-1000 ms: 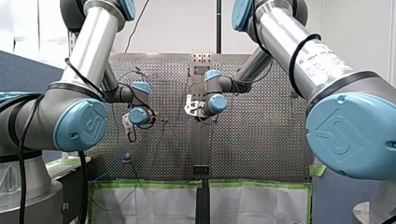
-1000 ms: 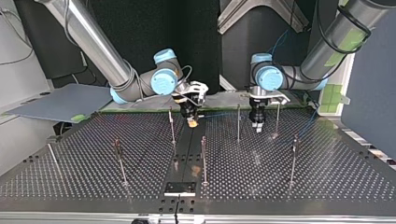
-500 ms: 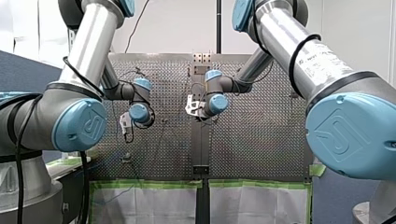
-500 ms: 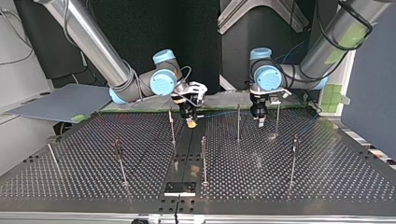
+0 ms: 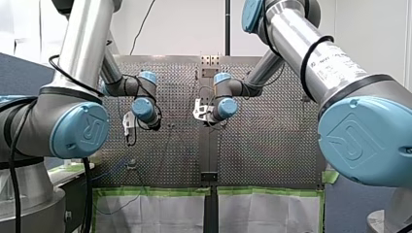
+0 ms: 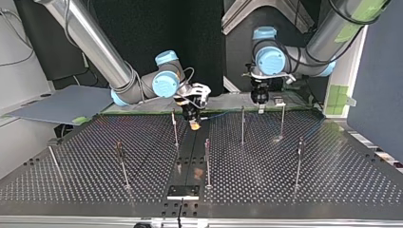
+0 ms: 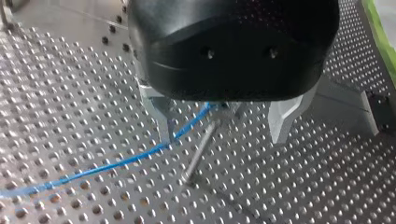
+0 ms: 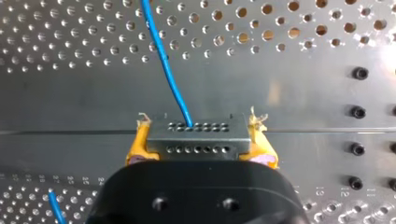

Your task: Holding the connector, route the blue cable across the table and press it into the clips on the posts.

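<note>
In the right wrist view my right gripper (image 8: 198, 133) is shut, its yellow pads clamping a grey connector (image 8: 196, 142). The blue cable (image 8: 163, 56) leaves the connector's far face and runs across the perforated table. In the top view this gripper (image 6: 192, 118) hangs low over the table's middle strip. My left gripper (image 7: 222, 137) stands open with nothing between its metal fingers (image 7: 158, 116). It sits above a thin post (image 7: 198, 154), and the blue cable (image 7: 116, 163) meets that post's top under the gripper body. In the top view it (image 6: 260, 102) is raised near the table's far edge.
Several thin posts stand on the perforated table (image 6: 95, 185), among them one (image 6: 242, 124) and another (image 6: 282, 121) just below my left gripper, and one (image 6: 207, 161) on the middle strip. A black plate (image 6: 183, 191) lies at the near edge. Green tape edges the table (image 5: 155, 191).
My left gripper has lifted off the table and drawn back toward the far edge in the top view. The right arm and connector have stayed put.
</note>
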